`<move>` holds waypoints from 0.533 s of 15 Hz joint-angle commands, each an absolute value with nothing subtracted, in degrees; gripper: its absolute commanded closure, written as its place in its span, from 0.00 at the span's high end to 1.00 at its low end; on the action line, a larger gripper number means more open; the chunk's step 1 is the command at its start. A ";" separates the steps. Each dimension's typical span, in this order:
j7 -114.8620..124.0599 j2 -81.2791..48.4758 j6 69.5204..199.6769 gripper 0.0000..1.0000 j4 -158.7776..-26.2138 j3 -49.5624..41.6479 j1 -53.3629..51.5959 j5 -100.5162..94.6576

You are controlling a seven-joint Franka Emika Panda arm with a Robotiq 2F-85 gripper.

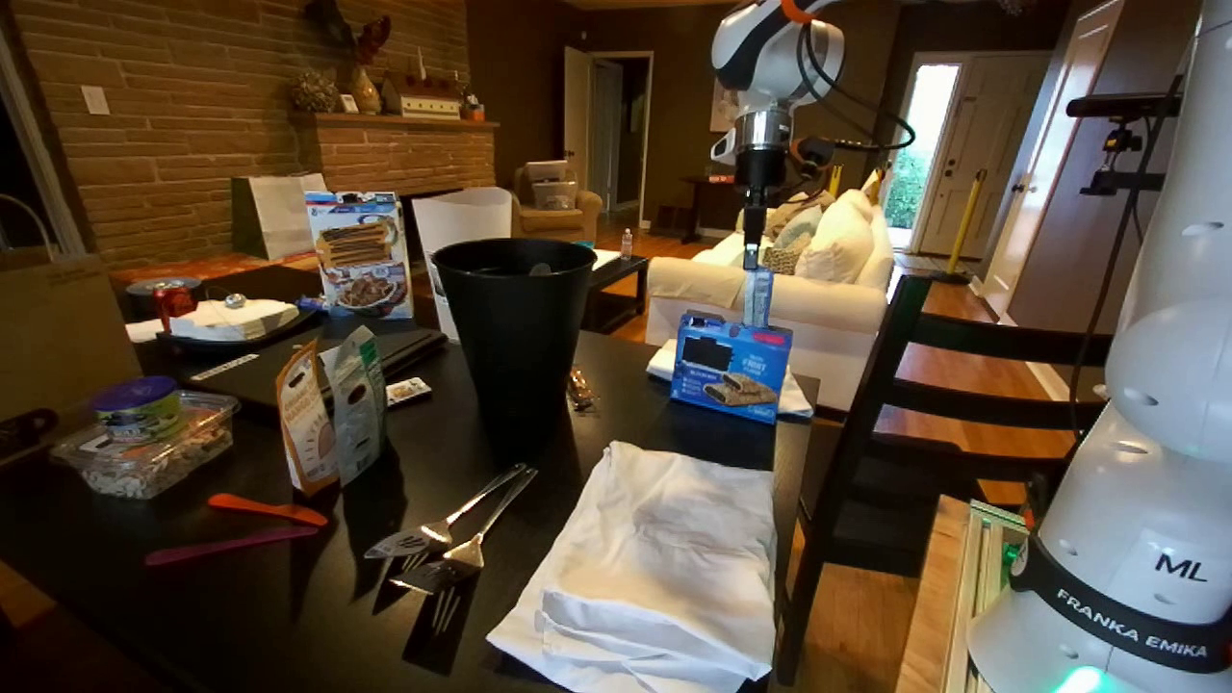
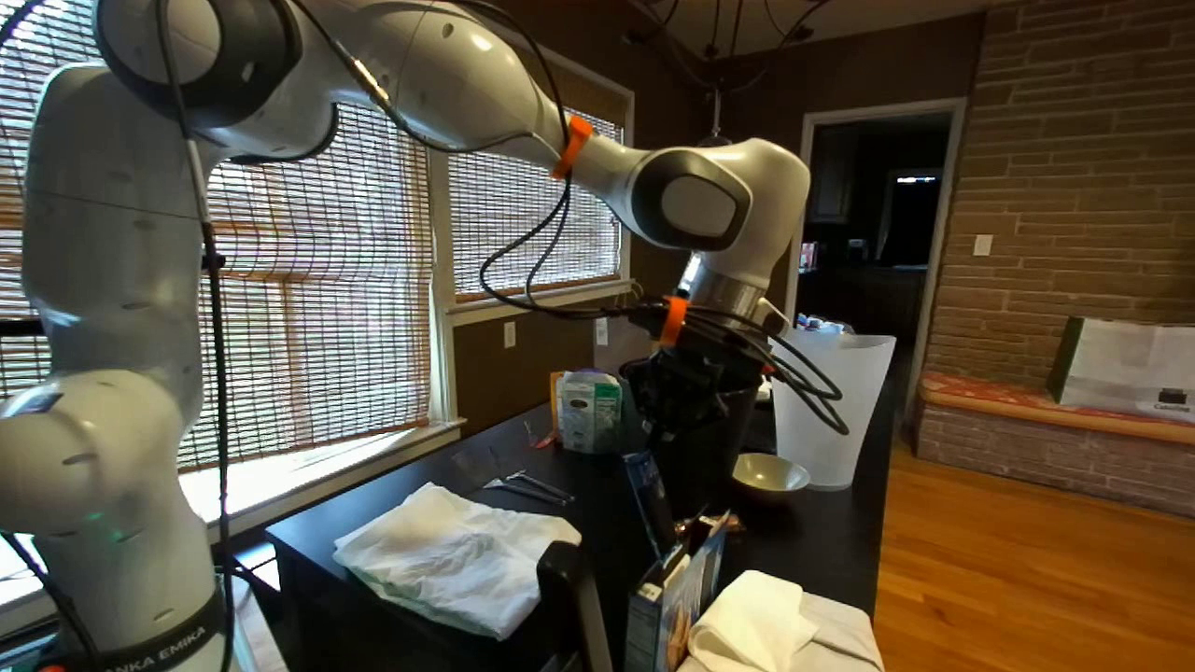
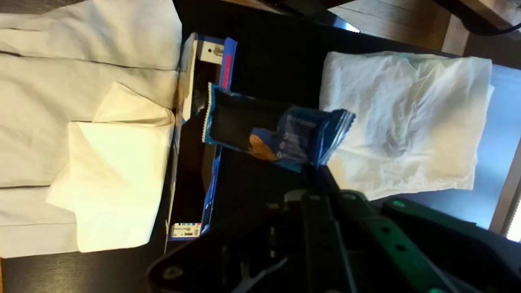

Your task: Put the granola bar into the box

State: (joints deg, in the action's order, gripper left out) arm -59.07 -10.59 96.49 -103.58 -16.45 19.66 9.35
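Observation:
The blue granola bar (image 3: 264,126) hangs from my gripper (image 3: 319,173), which is shut on one crimped end of its wrapper. The box (image 1: 731,371) is a small blue carton standing on the dark table with its top open. In an exterior view the bar (image 1: 757,296) hangs tilted just above the box's top edge, below the gripper (image 1: 752,255). The bar (image 2: 651,499) also shows above the box (image 2: 644,630) in an exterior view. In the wrist view the bar's free end overlaps the opening of the box (image 3: 209,203); I cannot tell whether it is inside.
A tall black bin (image 1: 515,337) stands near the box. A folded white cloth (image 3: 407,122) lies on one side of the box and pale cloths (image 3: 114,191) on the other. A dark chair (image 1: 895,385) stands at the table edge. Metal utensils (image 1: 472,539) lie farther along.

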 commanded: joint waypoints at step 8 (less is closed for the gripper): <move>-63.02 -14.23 93.04 0.00 -98.83 -15.73 22.44 12.50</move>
